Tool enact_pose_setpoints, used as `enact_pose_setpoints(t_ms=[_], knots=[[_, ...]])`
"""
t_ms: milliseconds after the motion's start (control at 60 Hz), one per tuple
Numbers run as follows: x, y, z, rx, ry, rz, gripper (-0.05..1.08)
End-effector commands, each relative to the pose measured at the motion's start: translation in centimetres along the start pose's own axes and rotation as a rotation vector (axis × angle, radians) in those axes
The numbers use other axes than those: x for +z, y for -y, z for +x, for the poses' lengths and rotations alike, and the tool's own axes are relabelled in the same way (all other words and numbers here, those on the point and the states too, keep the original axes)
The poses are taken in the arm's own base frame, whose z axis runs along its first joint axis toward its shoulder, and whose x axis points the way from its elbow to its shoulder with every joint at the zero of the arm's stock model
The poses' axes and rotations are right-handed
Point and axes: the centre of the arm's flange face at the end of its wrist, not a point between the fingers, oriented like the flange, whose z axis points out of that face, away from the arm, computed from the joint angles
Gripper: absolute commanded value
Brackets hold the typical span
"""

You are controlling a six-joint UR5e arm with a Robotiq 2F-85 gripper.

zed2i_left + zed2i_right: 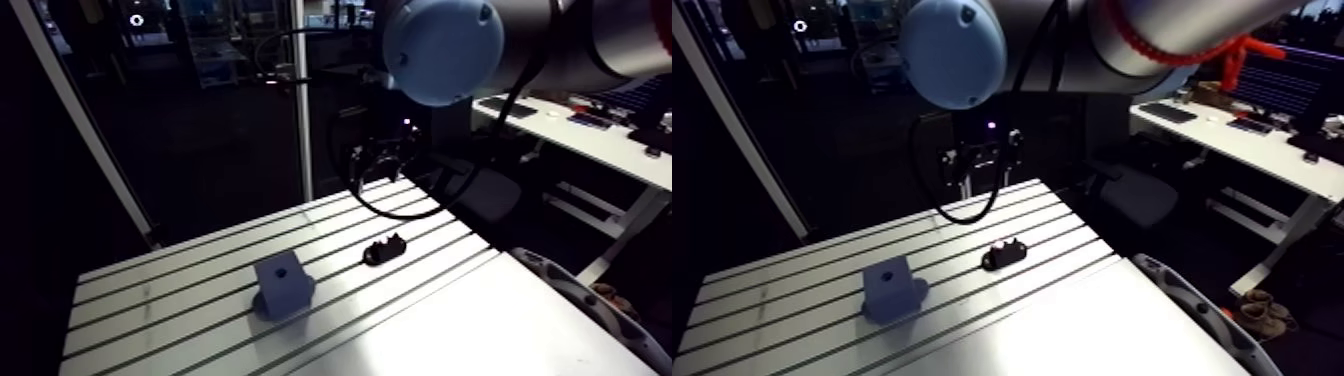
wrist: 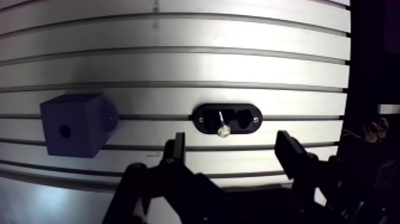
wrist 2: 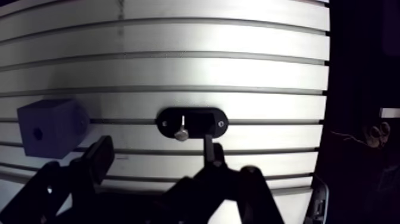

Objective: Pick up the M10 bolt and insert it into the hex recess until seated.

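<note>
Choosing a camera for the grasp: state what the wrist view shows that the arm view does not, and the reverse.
Wrist view only: the silver bolt standing upright in the black holder, head up, and the gripper's fingers apart. Arm view only: the arm's light-blue joint cap and the whole gripper hanging clear above the table. Both: the blue block with its hole, the holder, the slotted table.

Grey arm (image 1: 1092,50), lt-blue joint cap (image 1: 952,45), blk pincer (image 2: 231,143).
</note>
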Motion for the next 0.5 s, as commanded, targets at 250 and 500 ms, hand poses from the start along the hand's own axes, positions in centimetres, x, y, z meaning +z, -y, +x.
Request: enact_pose_setpoints(t_ms=[250, 500], knots=[[2.7, -1.8, -0.7, 0.024, 0.038, 0.017, 0.37], [3.9, -1.7, -1.1, 0.025, 0.059, 0.030, 0.37]])
